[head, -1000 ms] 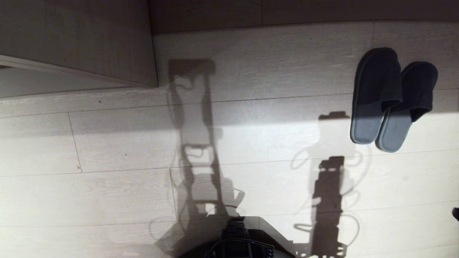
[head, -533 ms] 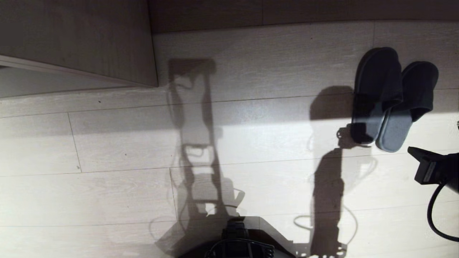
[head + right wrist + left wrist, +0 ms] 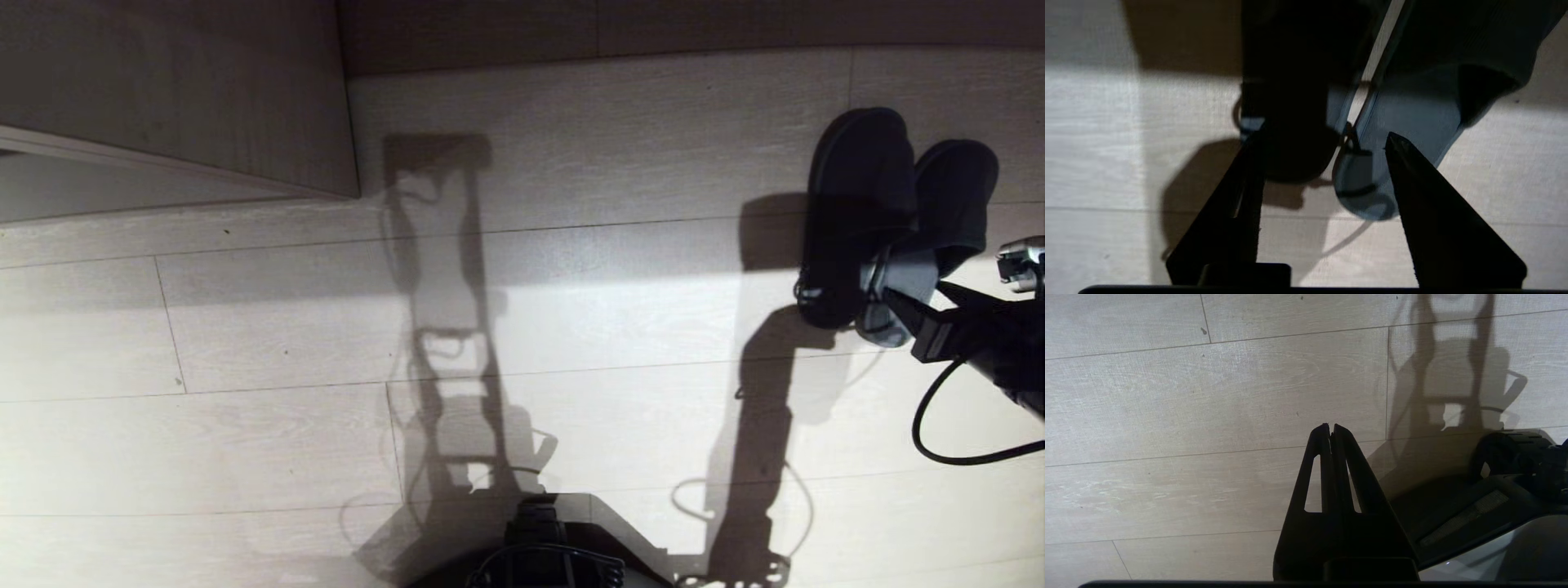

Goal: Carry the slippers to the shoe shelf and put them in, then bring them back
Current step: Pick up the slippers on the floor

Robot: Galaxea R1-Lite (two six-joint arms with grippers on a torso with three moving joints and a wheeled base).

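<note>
Both slippers point(image 3: 894, 220) sat side by side just ahead of the right gripper point(image 3: 1323, 143), whose fingers were spread wide, gripping nothing.

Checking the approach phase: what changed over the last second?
The right gripper came in from the right edge of the head view to the heel ends of the slippers, jaws open, nothing held. Its shadow now covers the left slipper. Slippers, floor and shut left gripper unchanged.
</note>
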